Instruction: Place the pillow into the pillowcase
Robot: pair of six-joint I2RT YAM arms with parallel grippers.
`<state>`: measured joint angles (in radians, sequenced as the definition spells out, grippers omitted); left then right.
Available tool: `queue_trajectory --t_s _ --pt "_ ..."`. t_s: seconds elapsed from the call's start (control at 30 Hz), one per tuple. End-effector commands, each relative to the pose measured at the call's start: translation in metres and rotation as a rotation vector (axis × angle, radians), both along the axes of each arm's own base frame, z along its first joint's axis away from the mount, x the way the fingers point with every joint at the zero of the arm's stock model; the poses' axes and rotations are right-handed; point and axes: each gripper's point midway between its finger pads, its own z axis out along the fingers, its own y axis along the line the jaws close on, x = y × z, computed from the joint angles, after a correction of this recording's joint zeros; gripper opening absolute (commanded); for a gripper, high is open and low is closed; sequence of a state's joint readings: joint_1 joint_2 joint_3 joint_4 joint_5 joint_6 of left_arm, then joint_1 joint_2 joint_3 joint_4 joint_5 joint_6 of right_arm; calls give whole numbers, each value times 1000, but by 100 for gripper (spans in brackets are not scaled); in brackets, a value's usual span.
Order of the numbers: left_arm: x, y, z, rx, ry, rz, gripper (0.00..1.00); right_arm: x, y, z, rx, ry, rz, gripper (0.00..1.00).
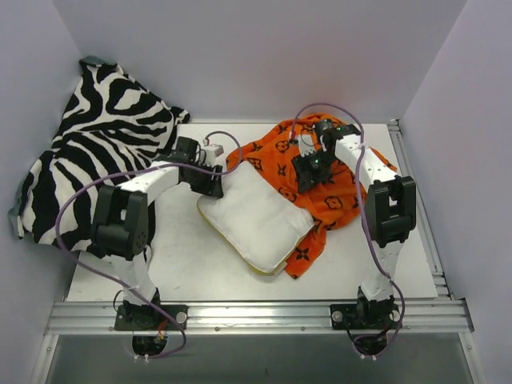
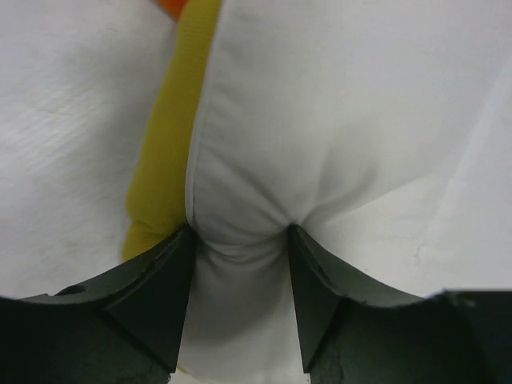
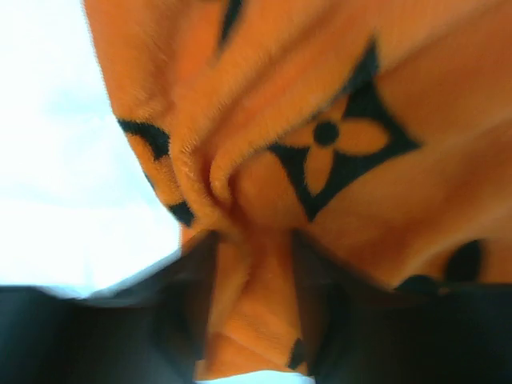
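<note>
Closing on puffy white pillow [image 2: 320, 120]: left claw [image 2: 240, 236]; fuzzy orange pillowcase [image 3: 320, 160] bunches.

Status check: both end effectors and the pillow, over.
Left end effector closing on pillow edge. Right end effector opening at bunched pillowcase. Pillow mostly outside it. Zebra cloth far left, clear of the work.

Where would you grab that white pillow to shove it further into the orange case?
Likely the pillow's left edge by the yellow piping, coming from the left: that end sticks out of the pillowcase, and it pinches softly between fingers.
</note>
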<state>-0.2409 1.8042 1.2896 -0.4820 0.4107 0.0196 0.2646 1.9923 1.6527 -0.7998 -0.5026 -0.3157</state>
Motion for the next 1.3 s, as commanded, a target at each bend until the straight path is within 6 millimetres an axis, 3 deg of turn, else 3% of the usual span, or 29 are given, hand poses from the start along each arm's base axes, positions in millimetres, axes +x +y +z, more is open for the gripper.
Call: queue_trajectory --t_s 0.0,0.03,0.13,0.2,0.23,0.27,0.3,0.4,0.57,0.67,0.7,0.77,0.8,0.87,1.0,1.03,1.07,1.13,1.2,1.23,1.27 --pt "-45 -66 -13 -132 129 -225 57 5 -4 31 -25 -61 60 50" --pt "-64 -90 -9 -155 141 -296 54 3 3 41 6 -76 62 59" --pt "-93 -121 24 -327 168 -348 50 -14 29 85 104 -144 75 77" --pt "-95 -121 51 -420 141 -297 64 -28 45 90 122 -153 97 88" --pt "-85 -108 59 -437 112 -243 71 -38 47 88 121 -149 93 94" --pt "-77 -99 77 -459 58 -194 75 -43 48 84 99 -146 91 100" --pt "-72 -86 75 -446 43 -143 83 -48 48 78 71 -140 88 100" --pt "-44 -50 85 -360 -62 -42 90 -70 53 52 -25 -114 114 100" --pt "-15 -38 65 -198 -120 -43 93 -81 53 -4 -229 -91 161 100" --pt "4 -46 34 -202 -51 -29 93 -81 52 -37 -290 -12 133 100" --pt "8 -50 29 -211 -40 -27 93 -82 51 -44 -295 14 120 97" --pt "20 -64 20 -258 -29 -38 94 -87 49 -55 -289 59 128 74" --pt "24 -70 17 -269 -32 -43 94 -88 46 -56 -286 69 124 36" --pt "33 -90 11 -293 -37 -85 94 -84 47 -45 -247 42 108 3" --pt "43 -128 6 -350 -59 -161 94 -79 52 -1 -56 -15 68 0" --pt "44 -136 5 -365 -54 -175 94 -79 51 19 18 -41 44 0" --pt "42 -147 -8 -375 -18 -175 94 -79 50 28 47 -54 38 0" --pt "43 -159 -11 -398 3 -176 93 -77 45 52 107 -100 21 0" --pt "41 -173 -18 -431 24 -174 90 -76 37 59 110 -135 16 0" --pt "45 -181 -11 -453 1 -188 73 -76 34 70 115 -173 15 0" --pt "38 -184 -18 -452 55 -192 60 -70 21 71 85 -206 -3 0"
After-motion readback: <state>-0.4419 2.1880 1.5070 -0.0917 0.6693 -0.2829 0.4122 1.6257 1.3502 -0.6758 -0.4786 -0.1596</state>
